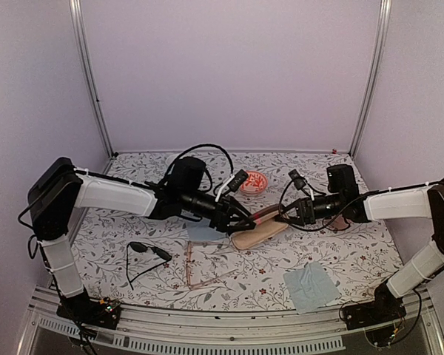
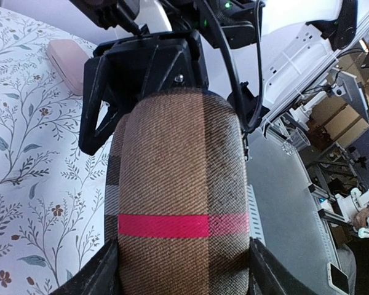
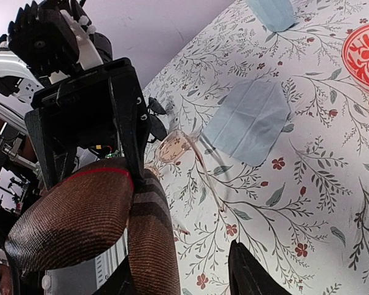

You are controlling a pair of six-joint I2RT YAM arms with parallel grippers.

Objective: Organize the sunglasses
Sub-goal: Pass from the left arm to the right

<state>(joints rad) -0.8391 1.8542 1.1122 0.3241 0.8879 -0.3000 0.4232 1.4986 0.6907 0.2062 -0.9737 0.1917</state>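
Note:
The black sunglasses (image 1: 149, 251) lie on the table at the front left. The pinkish see-through pair (image 1: 207, 268) lies just to their right and also shows in the right wrist view (image 3: 179, 147). The brown case with a red band (image 1: 257, 231) is at the table's middle. My left gripper (image 1: 240, 220) is shut on the case (image 2: 181, 184), one finger on each side. Opposite it, my right gripper (image 1: 280, 217) is at the case's other end. In the right wrist view the case (image 3: 149, 246) gapes in two halves. One half sits between the right gripper's (image 3: 178, 270) open jaws, with a gap to the right finger (image 3: 246, 273).
A pink case (image 2: 67, 58) lies behind the right arm. A red patterned dish (image 1: 253, 183) sits at the back centre. One blue cloth (image 1: 203, 233) lies beside the brown case, another (image 1: 311, 285) at the front right. Side walls stand close to both arms.

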